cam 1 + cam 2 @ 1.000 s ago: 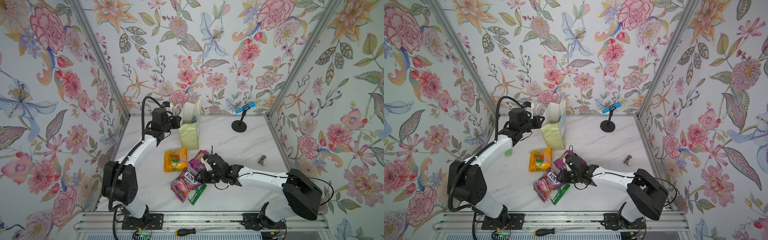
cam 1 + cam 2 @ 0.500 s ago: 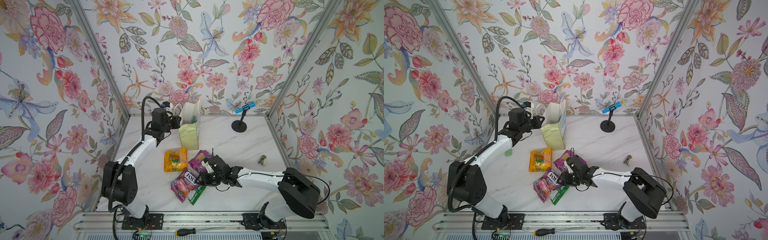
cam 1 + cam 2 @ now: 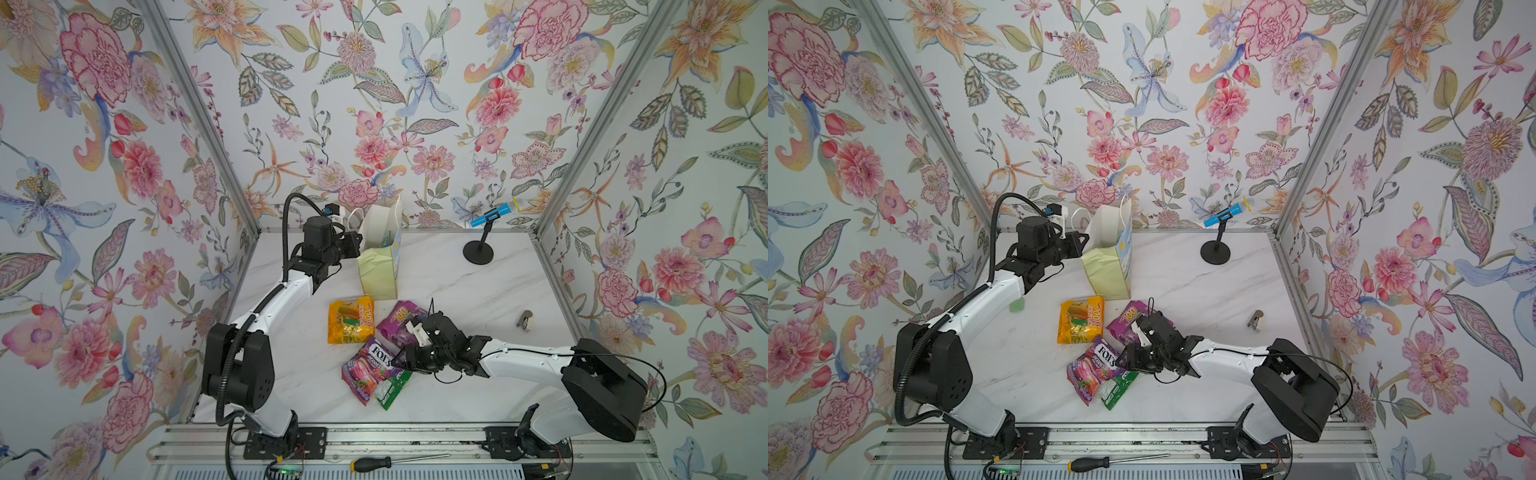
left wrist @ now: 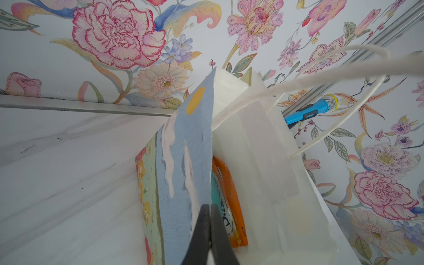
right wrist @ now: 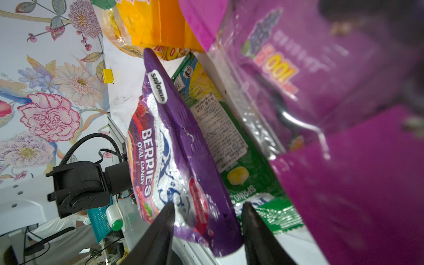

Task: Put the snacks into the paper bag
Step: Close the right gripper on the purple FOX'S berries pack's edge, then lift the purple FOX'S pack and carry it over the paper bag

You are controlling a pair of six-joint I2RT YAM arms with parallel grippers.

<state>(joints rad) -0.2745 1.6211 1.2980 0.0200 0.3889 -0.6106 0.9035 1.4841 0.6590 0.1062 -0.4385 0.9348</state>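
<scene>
**Right gripper shifts onto the FOX'S packet**

Since a second ago the right gripper (image 3: 404, 360) has slid off the purple grape plastic packet (image 3: 397, 318) toward the purple-red glossy "FOX'S" packet (image 3: 368, 368). Its fingers stand half apart, astride that packet's end. Meanwhile the left gripper (image 4: 210, 220) stays pinched shut on the tall pale yellow-green paper bag (image 3: 377, 272), which stands upright behind the packets with an orange packet (image 4: 231, 197) inside.
</scene>
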